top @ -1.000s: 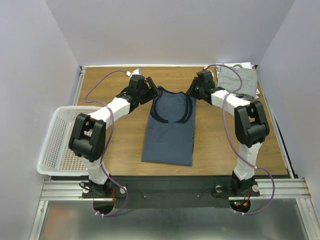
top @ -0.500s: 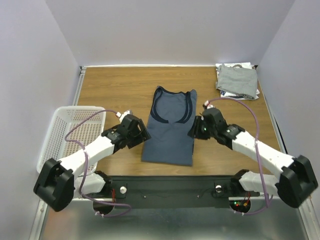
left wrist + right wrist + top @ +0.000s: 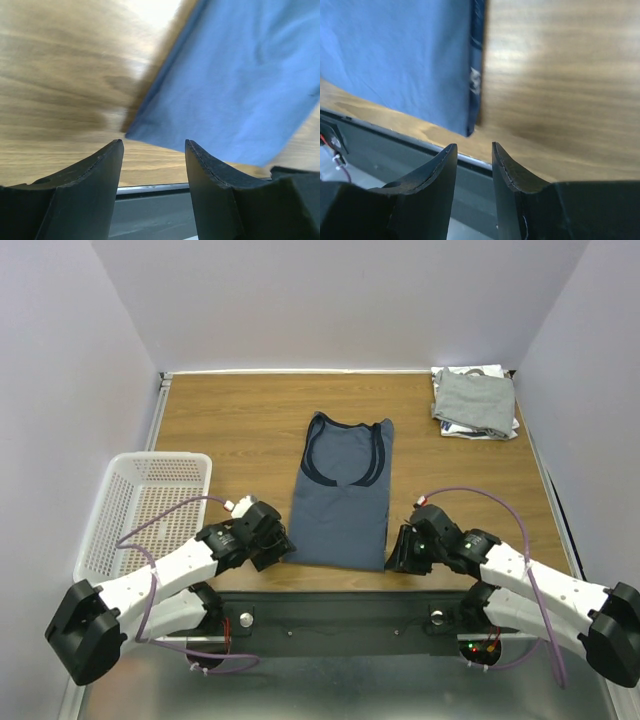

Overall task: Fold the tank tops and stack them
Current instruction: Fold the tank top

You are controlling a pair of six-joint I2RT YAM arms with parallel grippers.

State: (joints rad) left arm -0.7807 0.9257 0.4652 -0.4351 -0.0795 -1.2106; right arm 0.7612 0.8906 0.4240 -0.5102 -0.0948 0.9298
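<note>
A slate-blue tank top [image 3: 342, 495] with navy trim lies flat mid-table, folded lengthwise, neckline at the far end. My left gripper [image 3: 283, 548] is open and empty beside its near left corner [image 3: 131, 134]. My right gripper [image 3: 397, 555] is open and empty beside its near right corner [image 3: 470, 131], where a bit of pale print shows on the folded edge. Neither gripper touches the cloth. A folded grey tank top [image 3: 476, 400] lies on a white one at the far right corner.
A white mesh basket [image 3: 110, 530] hangs off the table's left edge. The table's near metal edge [image 3: 150, 189] runs just below both grippers; it also shows in the right wrist view [image 3: 475, 161]. Walls enclose the table on three sides.
Both arms have swung from the tank top's shoulders at the far end down along its sides to its near corners. The tank top lies as before.
</note>
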